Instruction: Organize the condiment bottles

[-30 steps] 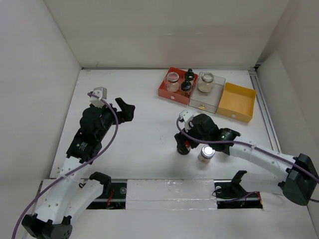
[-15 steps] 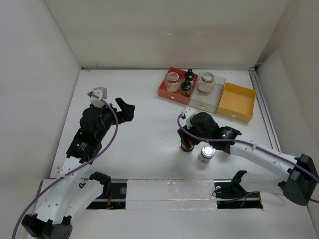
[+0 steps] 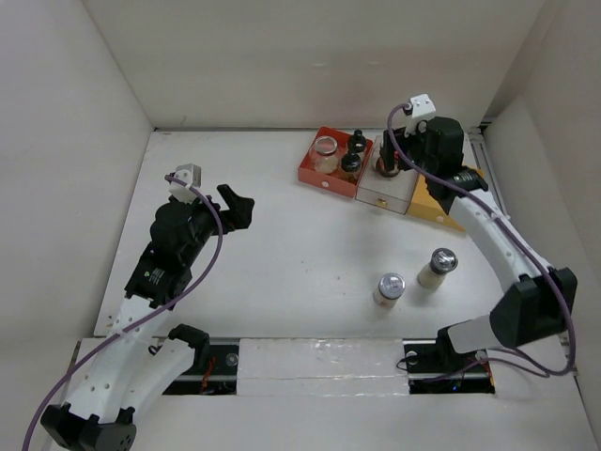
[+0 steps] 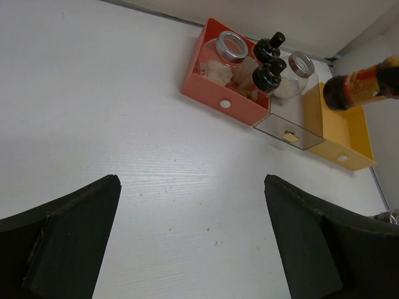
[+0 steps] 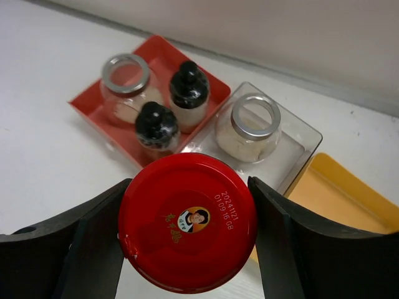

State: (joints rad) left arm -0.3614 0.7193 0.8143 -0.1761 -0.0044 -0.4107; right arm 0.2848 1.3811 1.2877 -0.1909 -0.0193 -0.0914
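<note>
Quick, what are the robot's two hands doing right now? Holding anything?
Left gripper: open, holding nothing.
Right gripper: closed on the red-capped bottle.

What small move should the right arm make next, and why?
Probably lower the red-capped jar, gripped by the right gripper, into the clear tray: it hangs in the air close by, and the space beside the silver-lidded jar there looks free.

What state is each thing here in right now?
Left claw: open, holding nothing.
Right claw: shut on the red-capped bottle.
Red tray: holds a silver-lidded jar and two black-capped bottles.
Clear tray: holds one pale-filled jar.
Yellow tray: looks empty.
Two silver-capped jars: upright on the table.
</note>
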